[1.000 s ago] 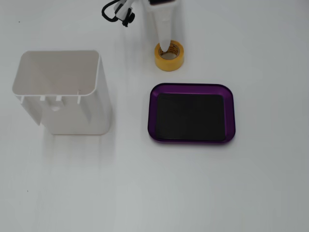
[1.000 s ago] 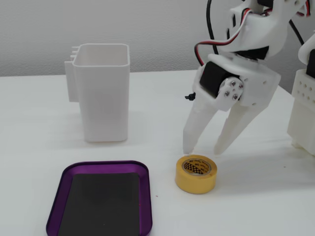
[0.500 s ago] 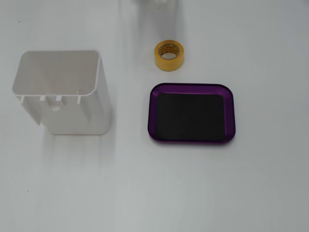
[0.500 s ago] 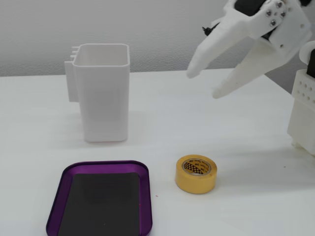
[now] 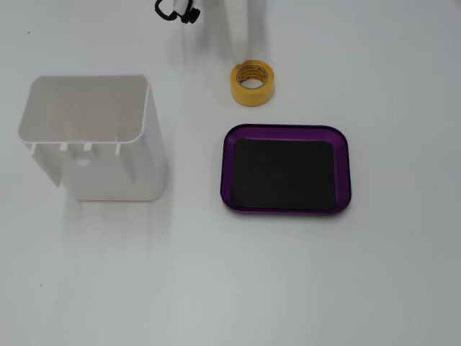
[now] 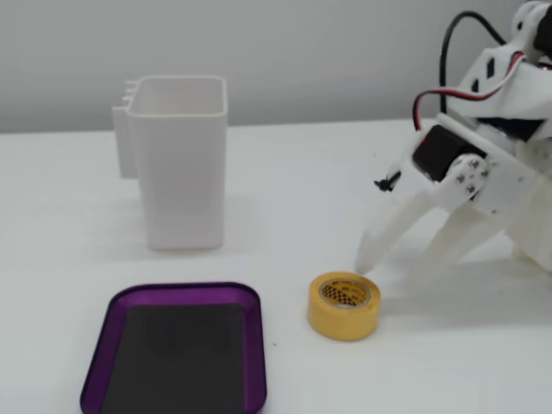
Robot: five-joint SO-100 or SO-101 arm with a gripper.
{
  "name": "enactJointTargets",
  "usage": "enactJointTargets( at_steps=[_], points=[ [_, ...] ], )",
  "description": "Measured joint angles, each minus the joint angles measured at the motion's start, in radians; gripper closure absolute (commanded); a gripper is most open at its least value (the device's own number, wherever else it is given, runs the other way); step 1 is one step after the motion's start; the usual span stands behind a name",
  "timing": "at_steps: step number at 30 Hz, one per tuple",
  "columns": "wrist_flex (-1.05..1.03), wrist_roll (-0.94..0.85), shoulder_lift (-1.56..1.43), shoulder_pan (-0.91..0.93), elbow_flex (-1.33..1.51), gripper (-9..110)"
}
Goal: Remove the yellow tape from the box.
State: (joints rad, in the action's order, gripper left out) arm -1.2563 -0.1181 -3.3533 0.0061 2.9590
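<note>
Sitting outside box [image 5: 286,132], yellow tape [image 5: 253,83]; gripper [image 6: 384,263] tips partly hidden behind it.

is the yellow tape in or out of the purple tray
Out. The yellow tape lies flat on the white table, beside the purple tray and apart from it; the tray's black bottom is bare in both fixed views.

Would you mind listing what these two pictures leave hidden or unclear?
- Print on the yellow tape core: too small to read in both fixed views.
- The tool: in one fixed view, only faint white fingers enter at the top edge, washed out against the table.
- The box's near edge: cut off by the bottom edge of a fixed view.
- Floor of the white bin: hidden by its walls there.
</note>
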Motion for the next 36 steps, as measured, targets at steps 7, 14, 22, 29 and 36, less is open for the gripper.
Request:
enactJointTargets(
  at_steps=[7,14,22,29,36],
  points=[
    [0.074,0.064,0.0,0.0,0.094,86],
    [0.092,0.067,0.0,0.0,0.109,87],
    [0.1,0.067,0.0,0.086,0.109,102],
    [0.1,0.067,0.0,0.138,0.109,102],
    [0.1,0.072,0.0,0.138,0.109,102]
  ],
)
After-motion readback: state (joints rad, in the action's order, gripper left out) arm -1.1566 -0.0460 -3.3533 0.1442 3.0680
